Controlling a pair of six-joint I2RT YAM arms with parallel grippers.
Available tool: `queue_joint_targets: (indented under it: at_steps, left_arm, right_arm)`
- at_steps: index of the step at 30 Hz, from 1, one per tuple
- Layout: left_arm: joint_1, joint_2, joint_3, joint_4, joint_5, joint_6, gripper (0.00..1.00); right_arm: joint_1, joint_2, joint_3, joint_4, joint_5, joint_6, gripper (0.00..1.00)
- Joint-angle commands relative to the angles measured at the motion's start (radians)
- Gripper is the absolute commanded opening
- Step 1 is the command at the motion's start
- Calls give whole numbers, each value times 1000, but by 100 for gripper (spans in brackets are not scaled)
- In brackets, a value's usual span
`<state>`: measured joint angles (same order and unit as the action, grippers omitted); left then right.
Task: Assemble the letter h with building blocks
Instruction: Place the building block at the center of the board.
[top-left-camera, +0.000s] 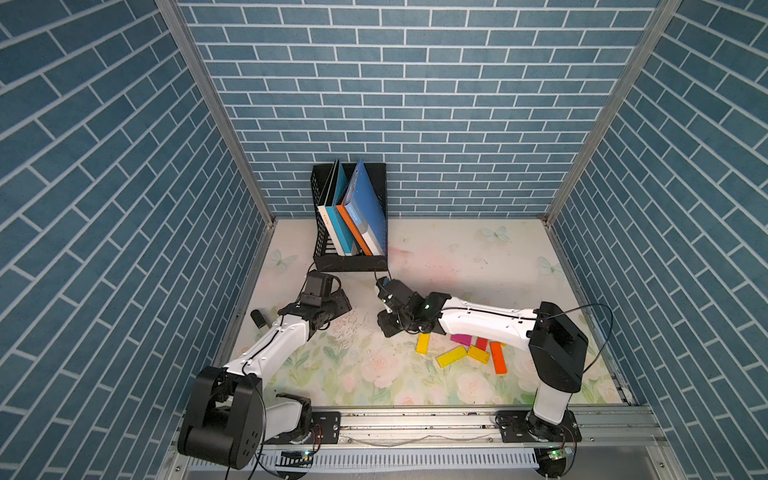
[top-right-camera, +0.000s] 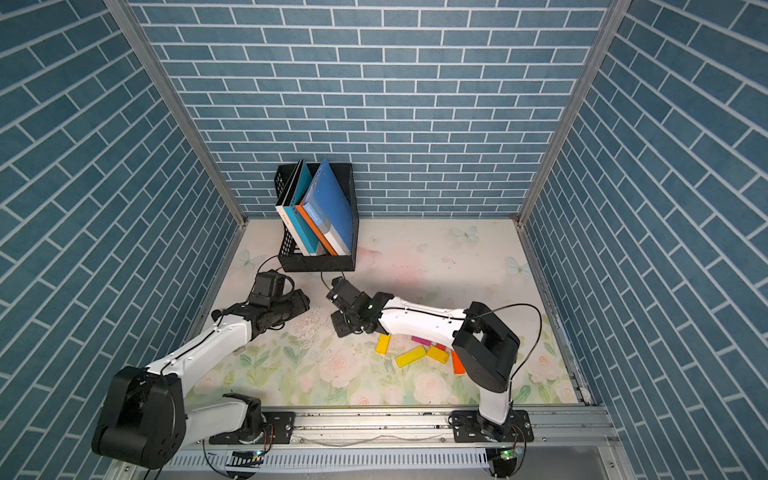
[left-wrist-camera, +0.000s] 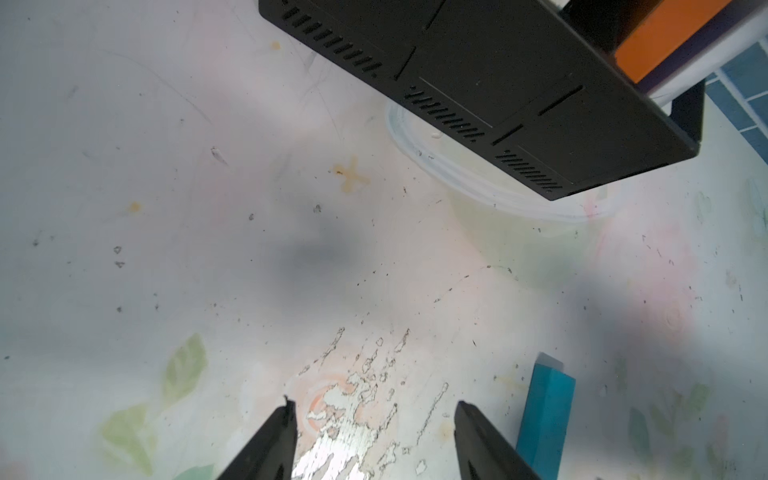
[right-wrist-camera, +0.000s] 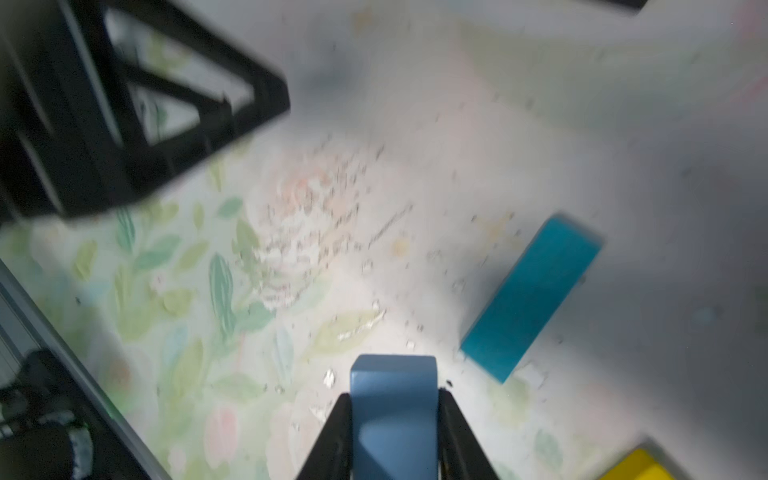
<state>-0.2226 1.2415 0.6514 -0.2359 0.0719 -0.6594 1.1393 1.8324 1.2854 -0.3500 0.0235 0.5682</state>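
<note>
**Right arm holds 1 light blue block over the build spot**

The right gripper (right-wrist-camera: 394, 395) is clamped on a light blue block (right-wrist-camera: 394, 419). Its 2 jaws press the bar's long sides, so the free end sticks out ahead. That hold looks chosen to leave the end easy to lay down and line up.

The block hangs over the worn patch of the floral table (right-wrist-camera: 291, 270). A teal block (right-wrist-camera: 532, 295) lies flat nearby, apart from the held bar, and is probably 1 stroke of the h already set down. The blue bar seems meant to join it.

The left gripper (left-wrist-camera: 374, 405) has its jaws apart with nothing between them, low over the same patch. The teal block lies just outside 1 of its jaws, so this arm seems placed to steady or nudge pieces.

The other building blocks (top-left-camera: 453, 356) (yellow, orange, red and magenta bars) lie in a loose heap under the right forearm. They are well apart from the patch, which keeps the supply clear of the letter. The black book holder (top-left-camera: 349, 262) stands at the back wall and plays no part.
</note>
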Motion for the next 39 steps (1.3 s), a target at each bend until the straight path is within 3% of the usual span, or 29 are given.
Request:
queue_joint_targets:
  at_steps: [1, 19, 39]
  left_arm:
    - [5, -13, -23, 8, 10, 1, 66]
    - [5, -4, -42, 20, 9, 9, 65]
    - [5, -3, -64, 32, 14, 4, 65]
  right_arm:
    - [22, 24, -25, -5, -1, 58, 5]
    - [-35, 120, -12, -74, 60, 27, 4]
    - [-35, 89, -32, -58, 53, 19, 5]
